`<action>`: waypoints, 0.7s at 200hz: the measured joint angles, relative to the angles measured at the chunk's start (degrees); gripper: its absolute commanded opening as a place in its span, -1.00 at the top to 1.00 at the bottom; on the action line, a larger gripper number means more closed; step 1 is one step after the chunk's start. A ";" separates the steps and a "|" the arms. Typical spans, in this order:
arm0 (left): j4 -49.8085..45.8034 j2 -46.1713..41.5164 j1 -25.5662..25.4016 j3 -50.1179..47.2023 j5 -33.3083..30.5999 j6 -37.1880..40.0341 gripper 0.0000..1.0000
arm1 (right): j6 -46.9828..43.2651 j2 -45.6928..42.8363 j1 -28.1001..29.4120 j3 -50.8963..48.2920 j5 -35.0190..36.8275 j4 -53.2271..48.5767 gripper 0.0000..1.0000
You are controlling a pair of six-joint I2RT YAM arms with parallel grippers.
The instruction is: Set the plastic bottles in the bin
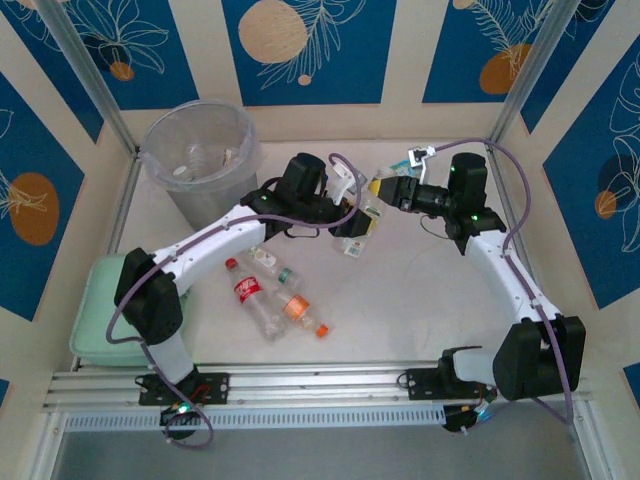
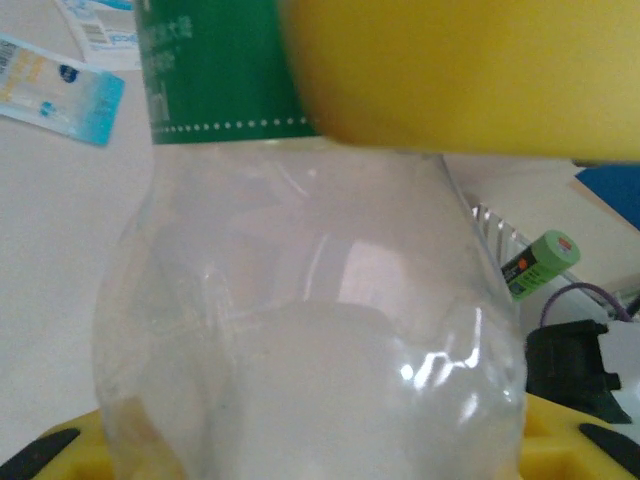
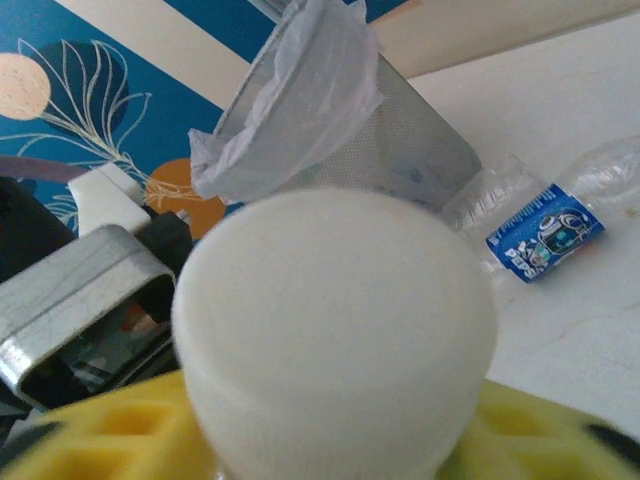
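1. 1 bin (image 1: pixel 200 178) stands at the table's far-left corner.
2. Several bottles (image 1: pixel 250 292) lie on the table's left half.
3. The left gripper (image 1: pixel 352 232) is clamped on 1 green-labelled bottle (image 2: pixel 300 330), held above the table.
4. The right gripper (image 1: pixel 388 190) is at that bottle's white cap (image 3: pixel 335 320); I cannot tell whether it grips.

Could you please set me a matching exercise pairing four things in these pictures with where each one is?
Things:
1. bin
2. pad
3. red-label bottle
4. green-label bottle

Places:
A. about the centre of the table
B. far left corner
C. near left corner
D. lying left of centre, towards the near edge

Pairs: 1-B, 2-C, 3-D, 4-A
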 measured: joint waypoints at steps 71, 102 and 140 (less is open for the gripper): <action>-5.88 -0.02 5.92 7.89 -6.38 1.97 0.23 | -6.10 -9.60 -6.84 0.72 4.72 -10.27 -0.75; -8.24 -0.24 13.42 14.69 -9.60 1.92 0.36 | -7.37 -12.68 -7.91 0.50 6.10 -12.66 -0.75; -12.57 -1.42 22.60 24.06 -16.44 3.26 0.57 | -8.17 -12.68 -7.02 -1.99 8.17 -16.15 -0.75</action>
